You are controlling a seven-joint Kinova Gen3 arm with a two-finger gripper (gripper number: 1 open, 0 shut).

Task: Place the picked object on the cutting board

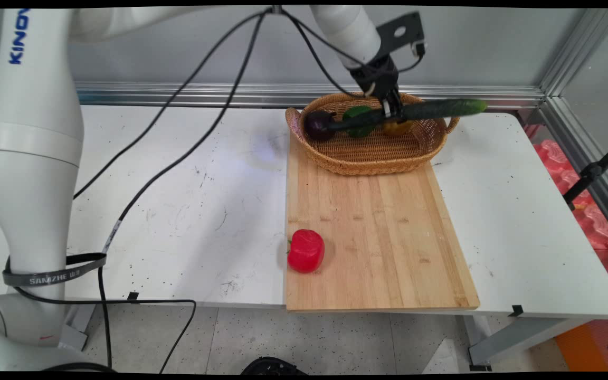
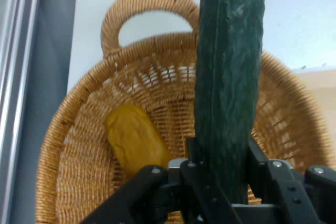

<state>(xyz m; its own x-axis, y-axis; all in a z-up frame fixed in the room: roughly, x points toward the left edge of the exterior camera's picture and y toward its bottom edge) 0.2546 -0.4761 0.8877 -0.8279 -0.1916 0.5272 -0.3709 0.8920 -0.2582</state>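
Gripping a long, dark green, bumpy cucumber point(image 1: 420, 112) crosswise, the jaws hold it above the wicker basket point(image 1: 372, 158) at the bench's far side; inside lie a purple eggplant point(image 1: 319, 124), a yellow piece point(image 2: 134, 139) and something green point(image 1: 358, 113).

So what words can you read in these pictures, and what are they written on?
"KINO": blue letters on the white arm, cut off at the top edge.
"SAMZHE": white letters on the grey strap round the arm's base; the small marks after it are too small to read.
No words on the cucumber, basket or board.
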